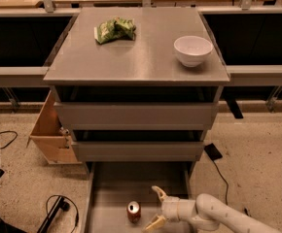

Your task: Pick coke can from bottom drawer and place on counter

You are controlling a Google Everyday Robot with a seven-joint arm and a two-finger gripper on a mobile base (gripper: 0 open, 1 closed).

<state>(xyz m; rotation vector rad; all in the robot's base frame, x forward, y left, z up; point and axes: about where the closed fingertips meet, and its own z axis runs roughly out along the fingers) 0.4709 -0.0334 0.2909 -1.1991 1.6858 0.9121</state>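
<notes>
The coke can [133, 211] stands upright on the floor of the open bottom drawer [107, 188], near its front. My gripper [156, 208] reaches in from the lower right on a white arm, just right of the can. Its two tan fingers are spread apart, one above and one below, and hold nothing. A small gap separates them from the can. The counter [141, 57] is the grey metal cabinet top above.
A white bowl [193, 50] sits on the counter's right side and a green crumpled bag [114, 29] at its back left. A tan wooden box [51, 132] stands left of the cabinet. Black cables [58, 210] lie on the floor at the left.
</notes>
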